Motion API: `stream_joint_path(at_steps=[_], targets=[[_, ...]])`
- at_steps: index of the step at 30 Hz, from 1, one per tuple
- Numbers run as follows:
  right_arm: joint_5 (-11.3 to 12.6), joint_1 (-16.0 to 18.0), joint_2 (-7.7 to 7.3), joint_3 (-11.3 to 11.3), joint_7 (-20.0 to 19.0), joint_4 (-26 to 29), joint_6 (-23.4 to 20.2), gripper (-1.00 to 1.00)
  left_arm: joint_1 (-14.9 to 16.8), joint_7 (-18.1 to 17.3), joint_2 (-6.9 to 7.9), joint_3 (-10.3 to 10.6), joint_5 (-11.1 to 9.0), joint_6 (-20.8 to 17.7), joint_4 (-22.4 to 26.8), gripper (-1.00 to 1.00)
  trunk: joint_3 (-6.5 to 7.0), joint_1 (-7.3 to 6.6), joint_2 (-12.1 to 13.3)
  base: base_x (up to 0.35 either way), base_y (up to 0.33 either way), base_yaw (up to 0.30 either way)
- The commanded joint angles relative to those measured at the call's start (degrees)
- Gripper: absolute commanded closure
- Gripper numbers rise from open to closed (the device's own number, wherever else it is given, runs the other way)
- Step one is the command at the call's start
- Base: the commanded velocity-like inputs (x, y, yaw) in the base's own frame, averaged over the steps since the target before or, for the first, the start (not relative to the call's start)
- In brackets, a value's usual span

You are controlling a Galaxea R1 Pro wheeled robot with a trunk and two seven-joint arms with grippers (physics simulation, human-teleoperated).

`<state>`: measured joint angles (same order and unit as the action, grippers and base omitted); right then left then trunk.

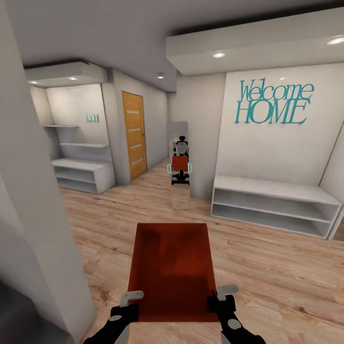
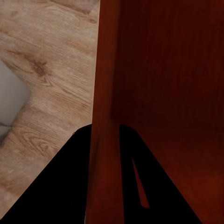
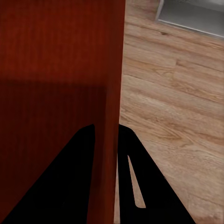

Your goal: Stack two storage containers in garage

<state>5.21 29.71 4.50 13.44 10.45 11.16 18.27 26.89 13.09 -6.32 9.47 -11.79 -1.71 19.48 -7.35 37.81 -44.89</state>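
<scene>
Left arm: reaches forward low in the head view, its left gripper (image 1: 130, 302) at the near left corner of the storage container (image 1: 171, 267).
Left jaws: in the left wrist view the 2 dark fingers (image 2: 70, 186) straddle the container's left wall (image 2: 103, 116), one outside and one inside, pinching it.
Right arm: mirrors the left, with the right gripper (image 1: 223, 295) at the near right corner.
Right jaws: the right fingers (image 3: 140, 186) sit on either side of the right wall (image 3: 111, 93), closed onto it.
Container place: held above the wood-plank floor (image 1: 267, 267), directly ahead of the robot, between both grippers.
Container pose: open top up, level; long axis runs away from the robot toward the mirror (image 1: 180, 165).
Surroundings: white low shelf (image 1: 274, 203) beneath a teal "Welcome HOME" sign (image 1: 272, 102); an orange door (image 1: 133, 134) on the left.
</scene>
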Motion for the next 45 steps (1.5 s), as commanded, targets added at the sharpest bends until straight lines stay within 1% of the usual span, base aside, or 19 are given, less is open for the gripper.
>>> stream_joint_path(at_steps=[1, 16, 45], targets=[[0.5, 0.1, -0.29, -1.1, 2.8, 0.1, 4.0, 1.0, 0.0, 0.7, 0.44, -0.7, -0.6, -0.2, -0.1, 1.0, -0.09, 0.04, -0.1, 0.321, 0.0, 0.0], [0.5, 0.1, -0.45, -1.1, 2.8, 0.1, 4.0, 1.0, 0.0, 0.7, 0.44, -0.7, -0.6, -0.2, -0.1, 1.0, -0.09, 0.04, -0.1, 0.321, 0.0, 0.0], [0.5, 0.1, -0.2, -1.1, 3.2, 0.0, 4.1, 1.0, 0.0, 0.7, 0.44, -0.7, -0.6, -0.2, -0.1, 1.0, -0.09, 0.04, -0.1, 0.321, 0.0, 0.0]])
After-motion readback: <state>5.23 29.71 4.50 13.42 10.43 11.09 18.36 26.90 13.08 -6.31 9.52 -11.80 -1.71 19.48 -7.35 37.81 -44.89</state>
